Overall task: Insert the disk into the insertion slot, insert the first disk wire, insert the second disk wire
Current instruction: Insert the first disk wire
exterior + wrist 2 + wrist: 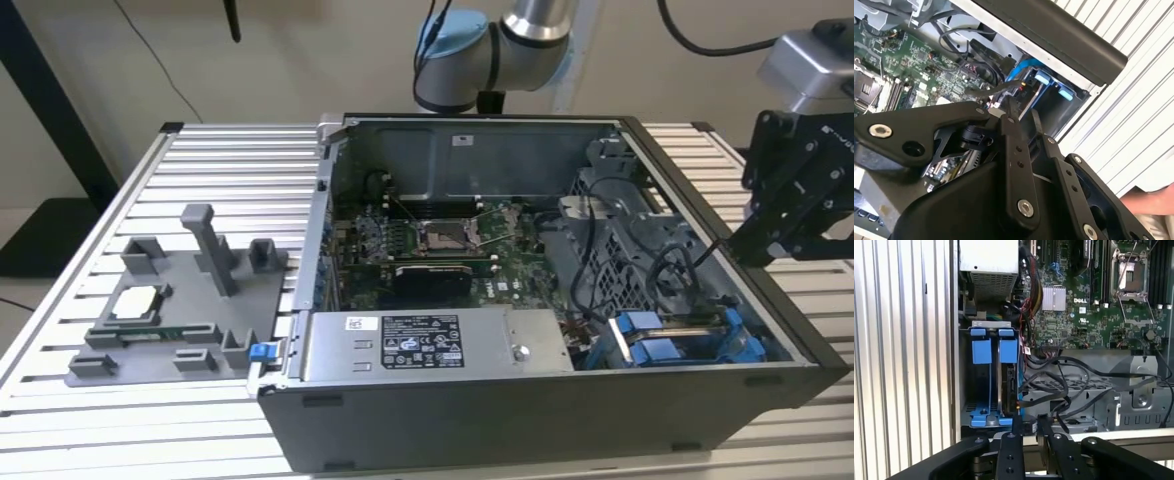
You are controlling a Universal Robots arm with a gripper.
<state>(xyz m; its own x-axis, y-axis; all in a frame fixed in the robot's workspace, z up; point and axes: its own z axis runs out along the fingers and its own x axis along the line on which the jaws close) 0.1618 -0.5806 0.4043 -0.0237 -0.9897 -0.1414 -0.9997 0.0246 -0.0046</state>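
The open computer case [534, 420] lies on the slatted table. In its corner at the exterior view's right is the insertion slot [683, 338] [989, 385] with blue rails. In the first wrist view the disk [1011, 385] stands edge-on inside the slot, behind blue tabs [1008, 350]. My black gripper [742, 244] [1029, 423] [1023, 110] hovers over the case rim just beside the slot. Its fingers [1015, 426] stand close together, with a black connector of a disk wire [1028, 429] between them. That wire [691, 258] runs down into the case toward other black cables [1064, 390].
The motherboard [441, 250] with its square socket [1130, 275] fills the case middle, and a power supply [427, 345] sits by the front wall. A grey fixture [160, 320] with a chip stands at the exterior view's left. A person's arm [1150, 201] is at the table's edge.
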